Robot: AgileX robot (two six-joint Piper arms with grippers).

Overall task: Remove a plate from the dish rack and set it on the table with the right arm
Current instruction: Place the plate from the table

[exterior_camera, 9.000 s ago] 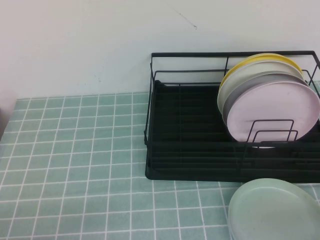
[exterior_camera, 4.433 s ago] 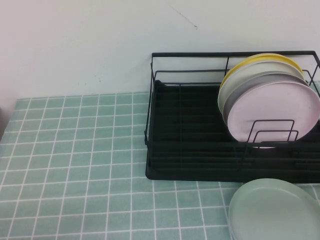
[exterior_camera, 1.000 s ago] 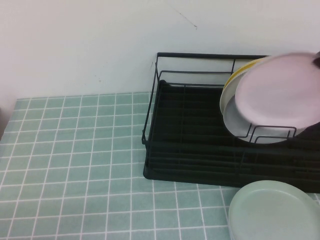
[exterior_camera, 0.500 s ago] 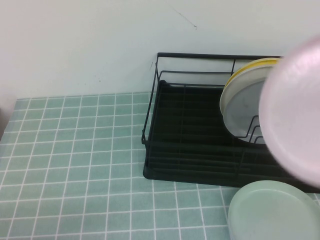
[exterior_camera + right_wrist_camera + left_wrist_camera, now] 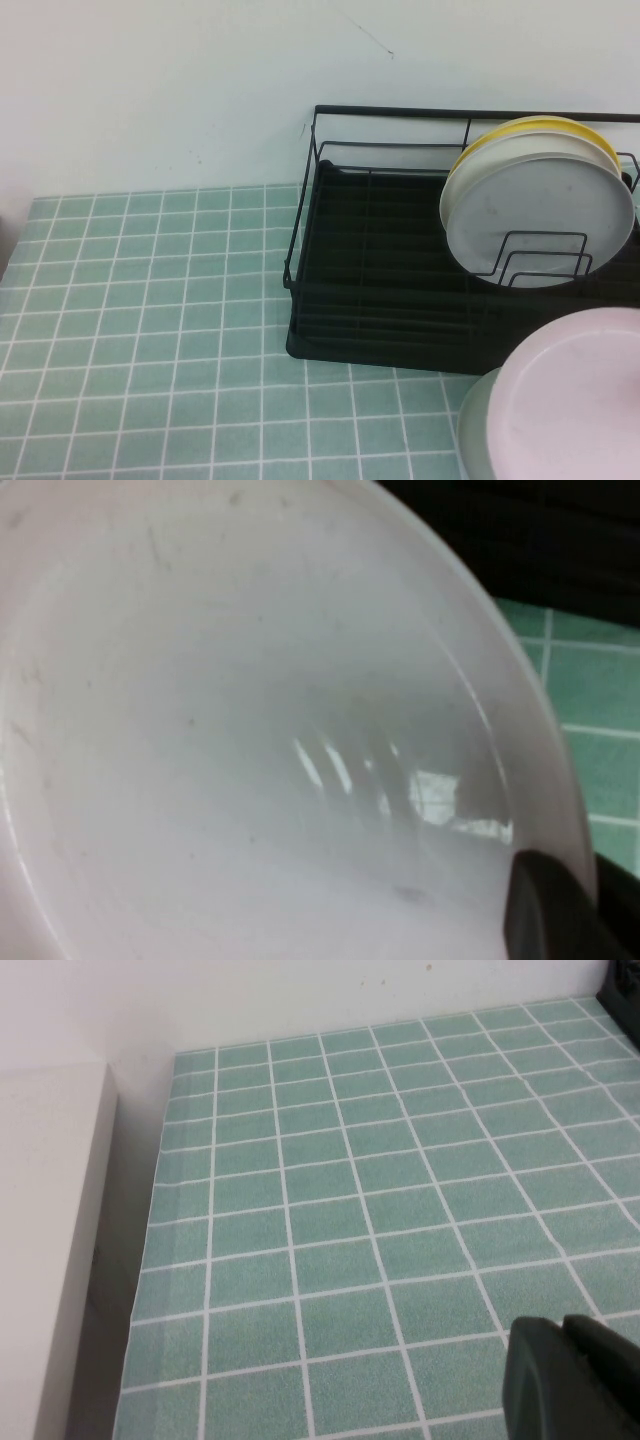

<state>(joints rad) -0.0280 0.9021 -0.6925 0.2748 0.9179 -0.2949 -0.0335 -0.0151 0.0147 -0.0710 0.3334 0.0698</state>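
Your right gripper (image 5: 560, 920), jaws clamped on the round pale pink plate (image 5: 580, 400), carries it over the pale green plate (image 5: 472, 425) at the tiled tabletop's (image 5: 150, 330) near right corner, clear of the black wire dish rack (image 5: 400, 270). Next, lower it flat and let go. The left gripper (image 5: 575, 1380) hangs over the tabletop's bare tiles, jaws' state unclear.

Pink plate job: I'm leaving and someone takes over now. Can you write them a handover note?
Right tool: shut on the pink plate, at its rim.
Left tool: parked above bare table; holds nothing.
Pink plate: out of the dish rack, low at the near right, over the pale green plate; contact unclear.
Rack holds the grey plate and yellow plate.
Done: plate removed.
Left: set down, release.
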